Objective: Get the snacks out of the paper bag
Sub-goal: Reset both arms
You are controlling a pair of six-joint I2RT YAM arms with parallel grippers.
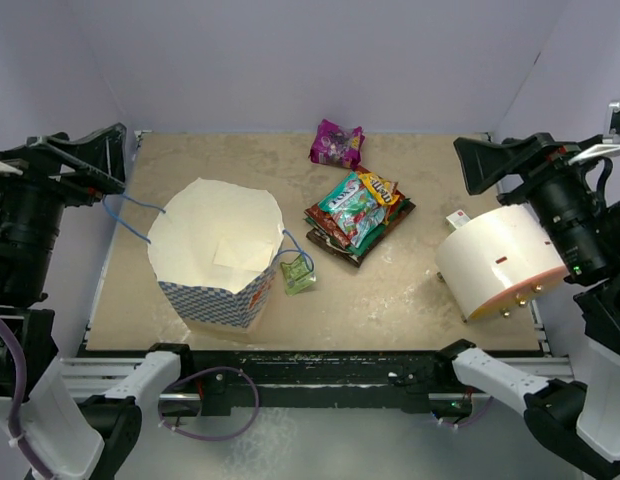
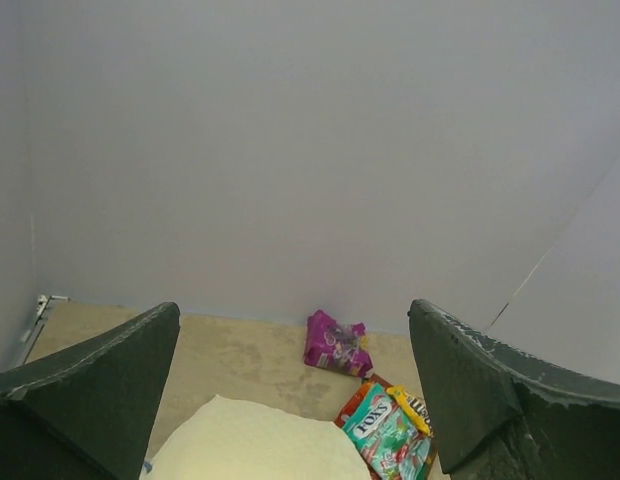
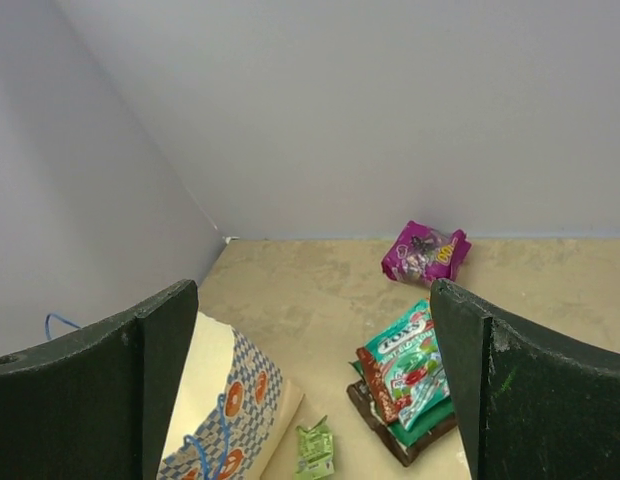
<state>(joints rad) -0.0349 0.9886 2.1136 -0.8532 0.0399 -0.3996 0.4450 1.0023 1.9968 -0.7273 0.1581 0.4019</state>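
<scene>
The paper bag (image 1: 220, 250) stands open on the table's left half, cream with a blue checkered band (image 3: 230, 400) and blue string handles; I see no packet inside it. A magenta packet (image 1: 336, 143) lies at the back. A stack of snacks (image 1: 356, 214) lies mid-table: teal on top, with yellow, red-orange, green and dark brown packets. A small pale green packet (image 1: 298, 273) lies beside the bag's right side. My left gripper (image 2: 295, 390) is open and empty, raised at the far left. My right gripper (image 3: 315, 385) is open and empty, raised at the far right.
A large cream-peach cylinder (image 1: 500, 260) lies on its side at the table's right, under the right arm. Pale walls close the back and sides. A black rail (image 1: 310, 365) runs along the near edge.
</scene>
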